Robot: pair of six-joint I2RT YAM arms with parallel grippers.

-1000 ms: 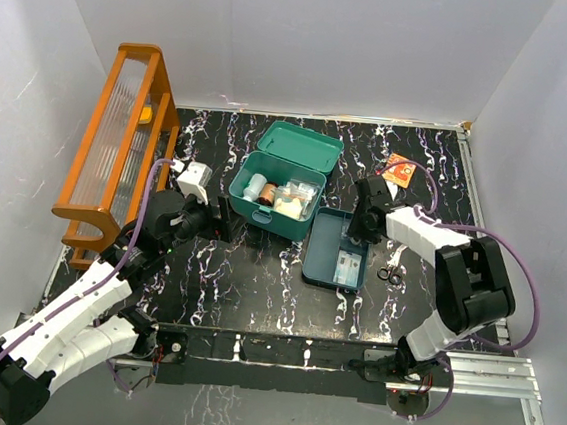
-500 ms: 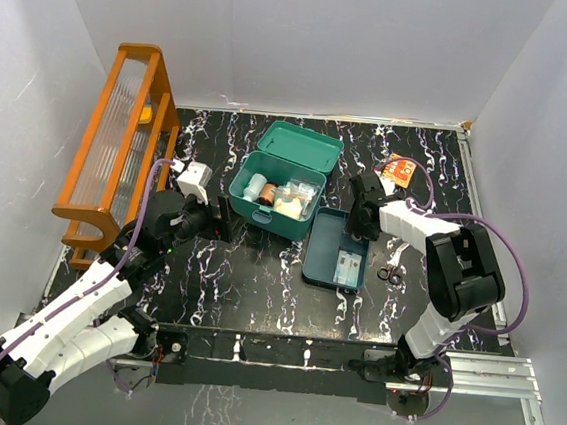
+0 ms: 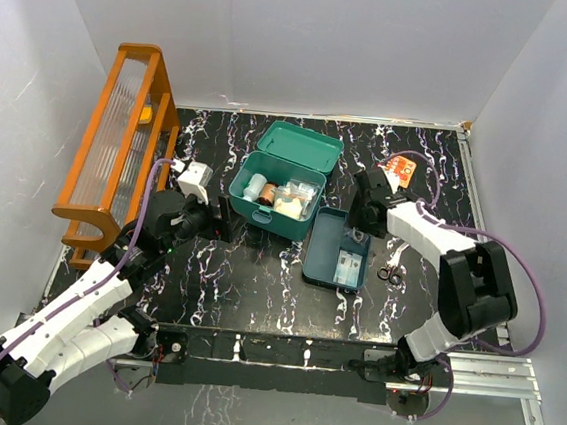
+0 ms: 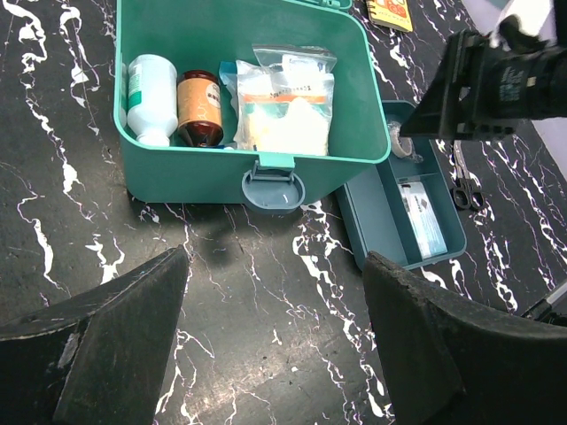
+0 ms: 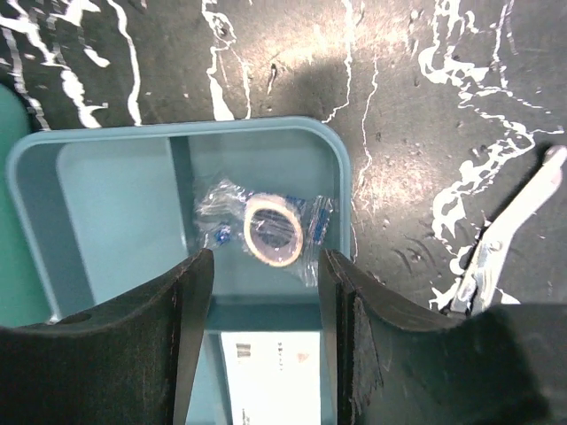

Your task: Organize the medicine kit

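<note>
The right gripper [image 5: 263, 257] hangs spread apart over the tray insert [image 5: 115, 195], with a wrapped tape roll [image 5: 270, 232] lying loose in its end compartment. The left gripper [image 4: 275, 257] gapes wide, holding nothing, near the teal box [image 4: 177, 173].

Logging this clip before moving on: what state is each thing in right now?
Box: lid open, bottles and bags inside.
Tray: out of the box, on the table.
Tape roll: wrapped, lying loose in the tray.
Scissors: flat on the table.
Left fingers: open, empty.
Right fingers: open, straddling the tape roll.
</note>
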